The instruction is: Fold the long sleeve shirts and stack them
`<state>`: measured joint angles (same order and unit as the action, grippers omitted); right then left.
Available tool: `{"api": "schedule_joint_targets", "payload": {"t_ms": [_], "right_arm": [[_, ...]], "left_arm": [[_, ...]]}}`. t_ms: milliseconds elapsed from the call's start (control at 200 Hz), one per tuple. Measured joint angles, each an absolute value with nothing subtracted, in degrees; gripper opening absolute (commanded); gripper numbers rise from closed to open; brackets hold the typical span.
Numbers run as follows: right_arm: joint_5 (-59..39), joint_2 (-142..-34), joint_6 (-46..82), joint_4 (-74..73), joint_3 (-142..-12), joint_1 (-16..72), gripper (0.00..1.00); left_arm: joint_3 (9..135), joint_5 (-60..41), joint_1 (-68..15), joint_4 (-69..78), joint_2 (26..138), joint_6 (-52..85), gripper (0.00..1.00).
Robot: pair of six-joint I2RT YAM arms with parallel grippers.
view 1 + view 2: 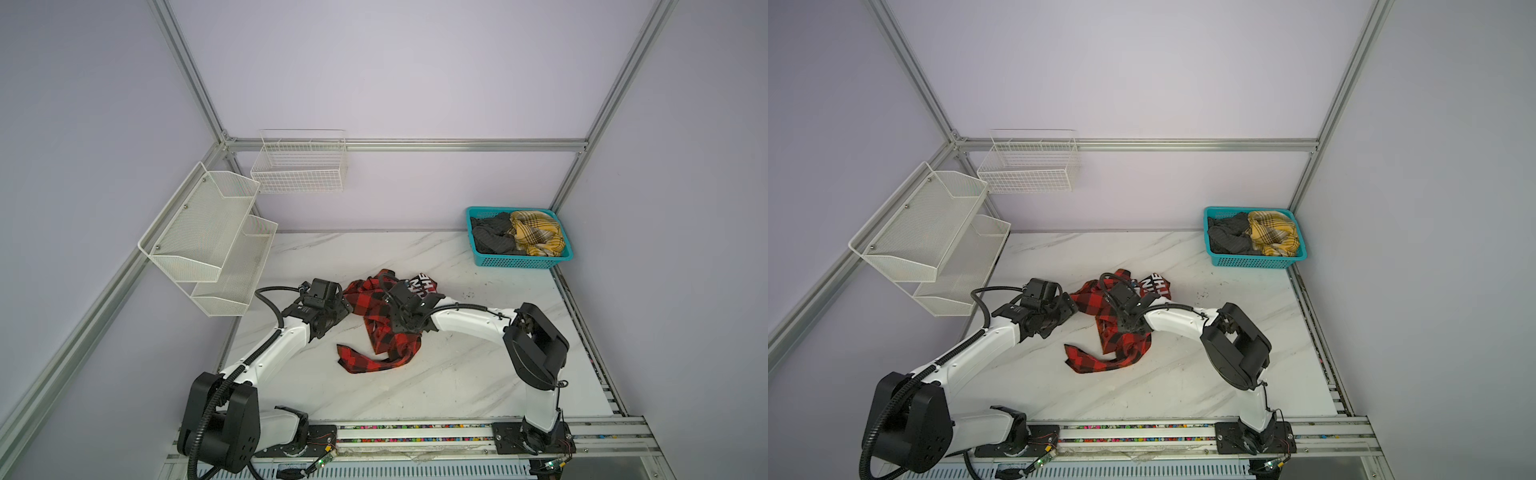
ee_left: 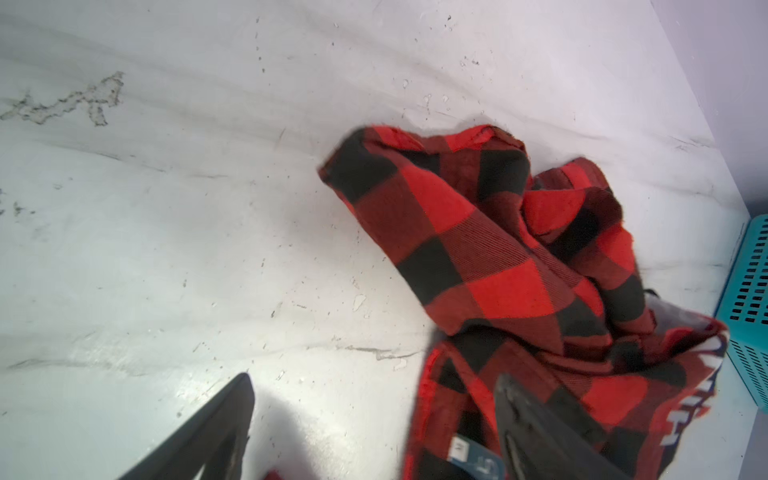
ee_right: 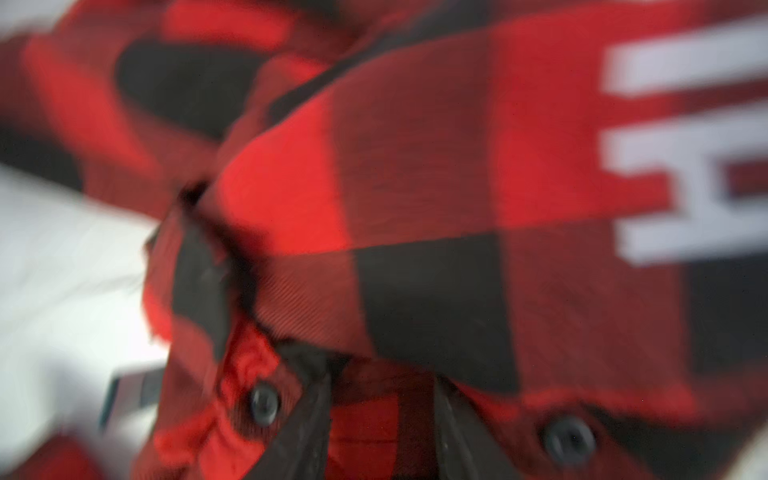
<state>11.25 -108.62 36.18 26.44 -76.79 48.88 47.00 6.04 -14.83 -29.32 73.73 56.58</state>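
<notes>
judging from how things lie, the job is barely begun: nothing is folded and no stack exists. the red-and-black check shirt [image 1: 388, 345] lies crumpled in a heap at the middle of the table [image 1: 457, 374], one sleeve trailing toward 7 o'clock. the yellow plaid shirt [image 1: 536, 237] and dark grey shirt [image 1: 492, 239] sit bunched in the teal basket [image 1: 523, 262] at the table's 1 o'clock corner. the left gripper [image 1: 338, 309] hangs at the heap's 9 o'clock edge, its fingers [image 2: 224, 415] spread wide and holding nothing. the right gripper [image 3: 382, 436] is down on the heap's middle with cloth between its fingers [image 3: 303, 428]; the blurred view does not show whether they pinch it. spreading this shirt flat comes first, then folding, then the other two.
</notes>
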Motion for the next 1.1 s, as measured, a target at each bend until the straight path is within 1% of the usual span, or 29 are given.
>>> {"api": "schedule_joint_targets", "payload": {"t_ms": [90,160,270,375,520,655,840,1030,1095], "right_arm": [[14.2,-105.9,36.2,28.6,-76.3,43.9,0.45],[16.3,-103.9,35.7,30.8,-76.7,42.5,0.5],[17.3,-101.5,34.4,33.5,-78.7,43.7,0.58],[17.8,-100.1,33.1,34.2,-81.3,47.2,0.61],[18.6,-100.6,32.5,34.2,-84.4,54.1,0.61],[18.7,-105.0,32.9,34.3,-85.4,58.5,0.57],[19.7,-110.9,34.8,35.9,-85.3,58.8,0.55],[21.1,-112.6,35.8,36.7,-84.2,58.6,0.56],[21.3,-113.3,35.8,36.5,-84.2,58.6,0.57]], "left_arm": [[47.0,5.5,-14.3,-29.3,73.7,56.4,0.89],[47.0,5.0,-14.3,-29.4,73.7,56.3,0.89],[47.0,4.1,-14.3,-29.3,73.7,55.9,0.89],[47.0,3.0,-14.3,-28.9,74.1,55.9,0.89],[47.0,1.4,-14.3,-27.5,75.8,55.9,0.88],[47.0,-0.1,-14.3,-26.5,78.1,55.9,0.87],[47.0,-1.3,-14.3,-26.2,79.8,55.8,0.86],[47.0,-1.8,-14.3,-26.0,79.8,54.7,0.86],[47.0,-2.0,-14.3,-25.8,79.8,54.4,0.86]]}}
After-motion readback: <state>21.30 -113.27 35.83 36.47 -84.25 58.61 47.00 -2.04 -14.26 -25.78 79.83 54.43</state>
